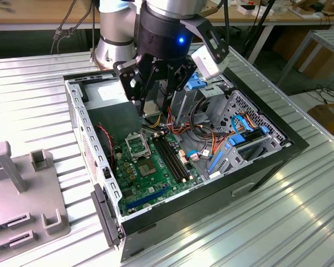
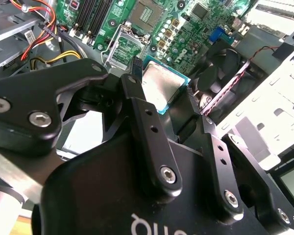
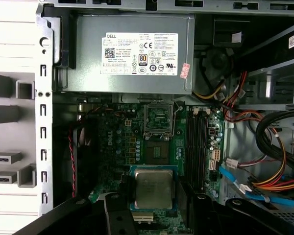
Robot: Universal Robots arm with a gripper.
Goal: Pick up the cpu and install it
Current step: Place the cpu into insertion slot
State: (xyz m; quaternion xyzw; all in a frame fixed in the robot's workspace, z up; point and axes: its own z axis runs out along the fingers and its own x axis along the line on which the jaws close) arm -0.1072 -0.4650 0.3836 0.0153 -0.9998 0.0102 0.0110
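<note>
You see the cpu (image 3: 153,188) with a pale silver-grey top and a teal rim; the gripper (image 2: 162,90) is matt black; the motherboard (image 1: 150,177) is green; the cables (image 3: 269,185) run red, orange, yellow and black; the power supply (image 3: 88,61) is grey with a white label; the table (image 1: 278,222) is pale silver, ribbed in parallel lines.

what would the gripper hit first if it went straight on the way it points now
Probably the green motherboard, at or near the socket, with the held cpu touching first; depth is unclear.
</note>
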